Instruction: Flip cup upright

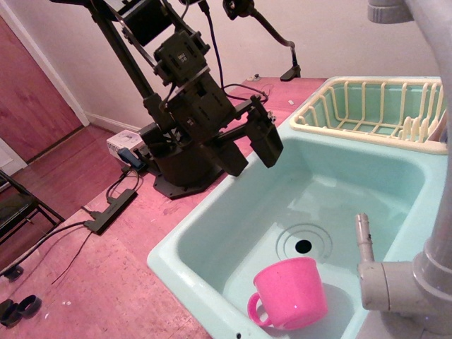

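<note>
The bright pink cup stands on the floor of the light teal sink, in the near corner. Its loop handle points to the front left. A closed pink face shows on top, so it seems to rest mouth down. My gripper hangs above the sink's far left rim, well behind and above the cup. Its two black fingers are spread apart with nothing between them.
A dark drain hole lies in the sink floor just behind the cup. A cream dish rack sits at the sink's back right. A grey faucet juts in at the front right. A power strip and cables lie at left.
</note>
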Action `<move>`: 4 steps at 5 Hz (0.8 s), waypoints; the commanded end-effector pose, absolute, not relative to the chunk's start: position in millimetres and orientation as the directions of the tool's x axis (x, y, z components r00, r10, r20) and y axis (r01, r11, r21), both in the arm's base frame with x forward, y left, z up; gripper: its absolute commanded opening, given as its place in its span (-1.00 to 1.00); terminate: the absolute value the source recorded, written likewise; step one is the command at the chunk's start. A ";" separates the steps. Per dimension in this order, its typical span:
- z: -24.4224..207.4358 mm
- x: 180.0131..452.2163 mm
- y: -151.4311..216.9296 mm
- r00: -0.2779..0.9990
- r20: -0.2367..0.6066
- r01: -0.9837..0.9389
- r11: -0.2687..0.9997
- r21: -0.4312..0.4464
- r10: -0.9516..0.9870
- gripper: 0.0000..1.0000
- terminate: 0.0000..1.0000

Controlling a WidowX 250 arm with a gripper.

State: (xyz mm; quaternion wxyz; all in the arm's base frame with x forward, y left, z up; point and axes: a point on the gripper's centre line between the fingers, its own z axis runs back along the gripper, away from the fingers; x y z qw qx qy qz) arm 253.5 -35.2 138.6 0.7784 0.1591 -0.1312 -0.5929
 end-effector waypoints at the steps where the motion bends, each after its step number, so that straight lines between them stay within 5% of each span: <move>1: 138.6 253.5 -35.2 0.263 0.016 0.881 0.246 0.403 -0.965 1.00 -1.00; 2: 134.6 303.4 -35.0 0.022 -0.012 0.869 0.013 0.495 -1.000 1.00 -1.00; 3: 132.9 336.6 -37.8 -0.150 -0.011 0.861 -0.136 0.491 -0.989 1.00 -1.00; 4: 131.3 356.0 -45.8 -0.200 -0.027 0.821 -0.182 0.542 -0.979 1.00 -1.00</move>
